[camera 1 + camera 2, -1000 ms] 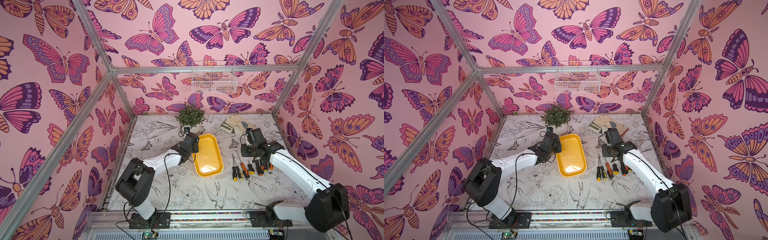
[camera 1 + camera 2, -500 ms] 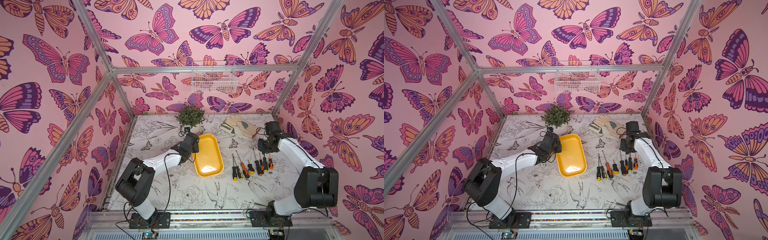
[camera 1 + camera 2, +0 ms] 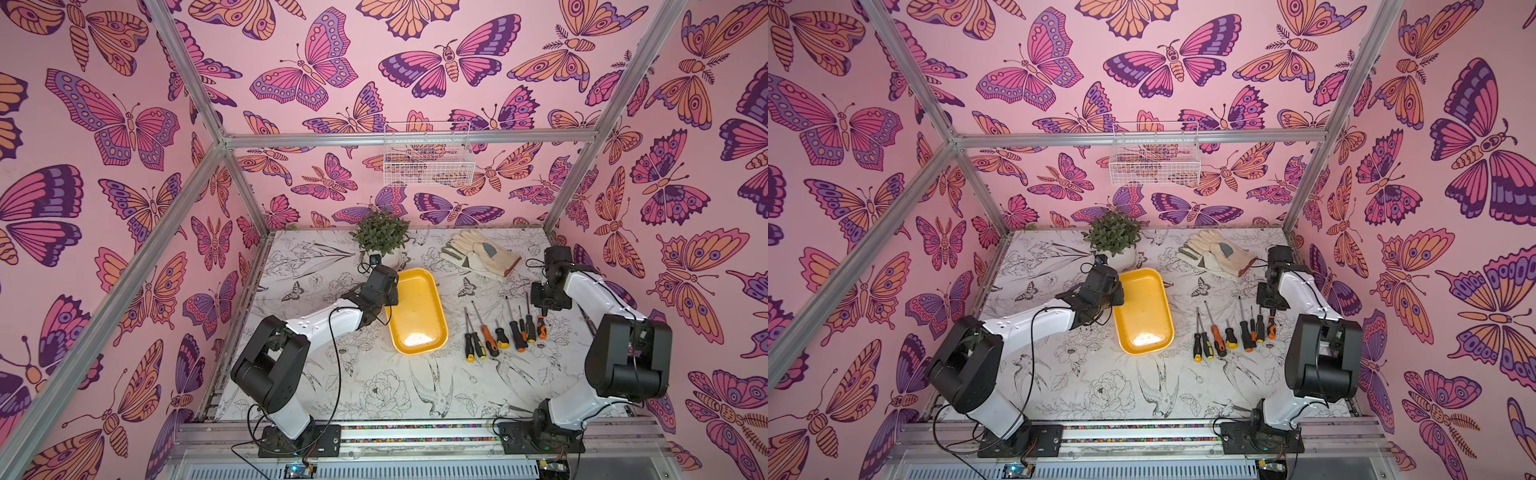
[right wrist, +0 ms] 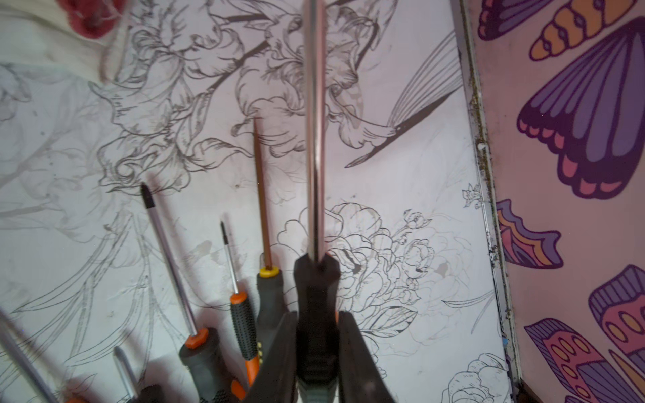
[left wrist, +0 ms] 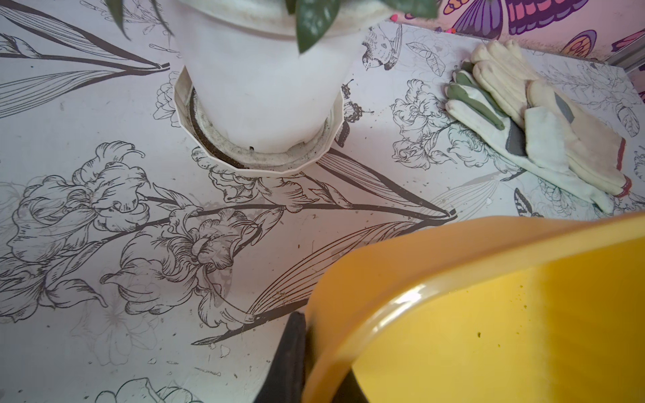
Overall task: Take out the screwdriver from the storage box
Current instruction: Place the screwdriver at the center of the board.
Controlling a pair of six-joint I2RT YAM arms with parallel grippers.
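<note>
R gripper is clamped on the screwdriver handle, right beside the other screwdrivers, well apart from the yellow tray. L gripper is closed tight on tray rim.

The yellow storage box lies flat. The screwdriver, black handle, shiny rod, is outside it, pinched in the right gripper.
</note>
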